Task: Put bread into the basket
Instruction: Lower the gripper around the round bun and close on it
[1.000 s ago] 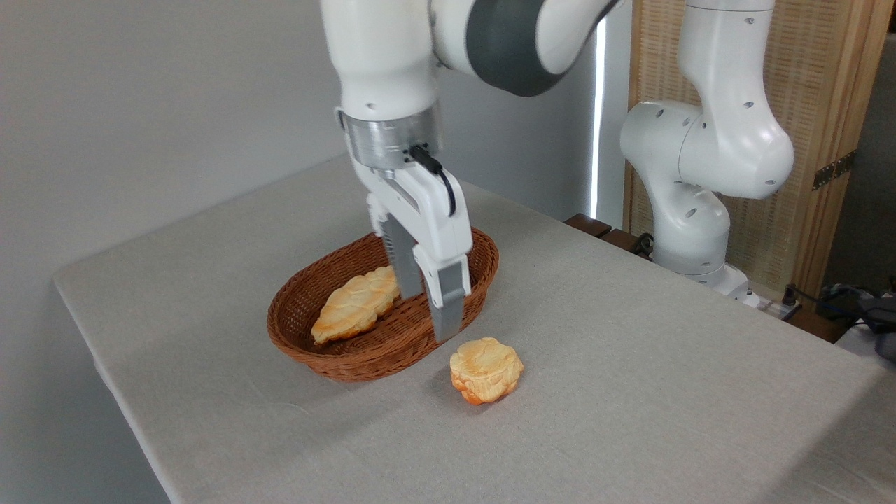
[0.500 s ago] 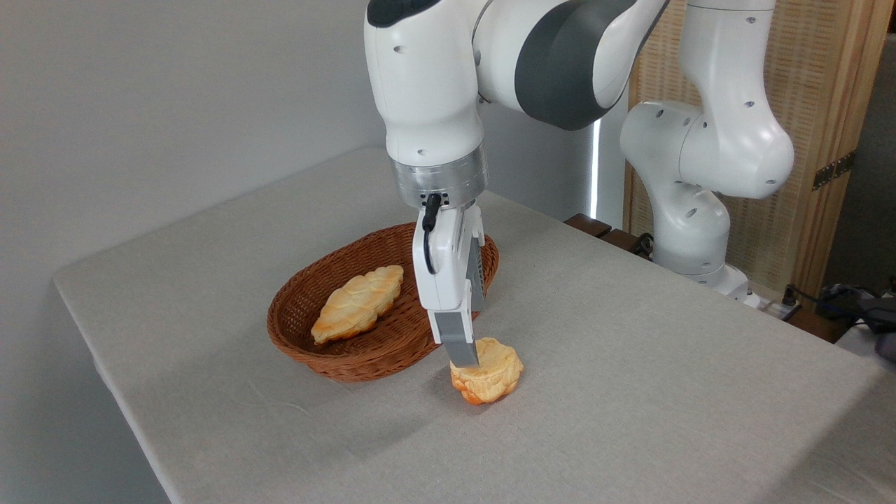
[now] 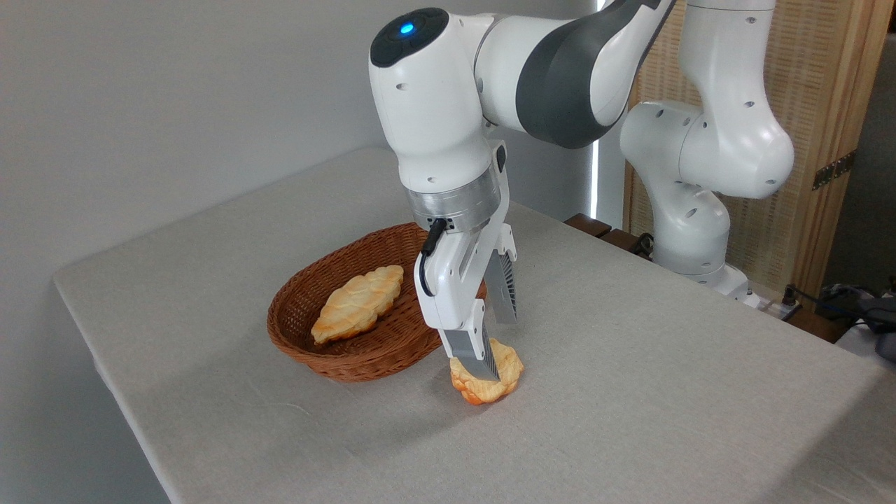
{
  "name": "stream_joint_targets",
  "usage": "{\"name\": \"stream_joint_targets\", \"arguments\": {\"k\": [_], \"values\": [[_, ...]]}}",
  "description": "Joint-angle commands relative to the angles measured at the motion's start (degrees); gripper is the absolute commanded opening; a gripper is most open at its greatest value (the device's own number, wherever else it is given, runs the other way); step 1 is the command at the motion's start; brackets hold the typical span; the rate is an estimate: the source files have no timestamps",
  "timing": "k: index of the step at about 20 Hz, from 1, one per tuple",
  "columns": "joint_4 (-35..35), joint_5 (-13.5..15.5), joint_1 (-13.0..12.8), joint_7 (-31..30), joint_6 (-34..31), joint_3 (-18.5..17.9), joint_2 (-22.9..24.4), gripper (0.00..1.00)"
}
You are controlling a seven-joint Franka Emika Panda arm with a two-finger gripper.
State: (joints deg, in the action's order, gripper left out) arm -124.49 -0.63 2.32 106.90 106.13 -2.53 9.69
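- Two gripper (image 3: pixel 492 348) fingers are being seen held apart: the near finger (image 3: pixel 470 350) is being pressed in front of the bread (image 3: pixel 490 374), and the far finger (image 3: pixel 502 287) is being kept higher and behind.
- Nothing is being clamped between the fingers; whether the near finger is really touching the bun cannot be told for sure, but its tip is overlapping the bun's top in the picture.
- The bread, a small lumpy golden bun with an orange-brown underside, is being left on the table (image 3: pixel 630 392), directly under the gripper.
- The basket (image 3: pixel 301 329) is being seen to the left of the gripper and a little behind it, with its right rim partly hidden by the gripper body.
- The bun is lying just beside the basket's near right rim, outside it.
- A longer braided loaf (image 3: pixel 357 302) is being held inside the basket, well to the left of the fingers.
- The arm (image 3: pixel 448 112) is being tilted, so the gripper is leaning toward the lower right.
- A blue light (image 3: pixel 405 29) is being shown on top of the arm's wrist joint.
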Motion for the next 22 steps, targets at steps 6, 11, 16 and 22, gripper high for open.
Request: {"name": "stream_joint_targets", "arguments": {"k": [6, 11, 16, 22], "values": [[-3.04, -0.95, -0.83, 0.94, 2.94, 0.59, 0.41, 1.00], [-3.30, -1.04, -1.71, 0.94, 4.87, 0.60, -0.73, 1.00], [-3.30, -1.13, -1.71, 0.94, 5.75, 0.60, -1.61, 1.00], [-3.21, -2.88, -1.71, 0.94, 6.63, 0.68, -2.05, 0.55]]}}
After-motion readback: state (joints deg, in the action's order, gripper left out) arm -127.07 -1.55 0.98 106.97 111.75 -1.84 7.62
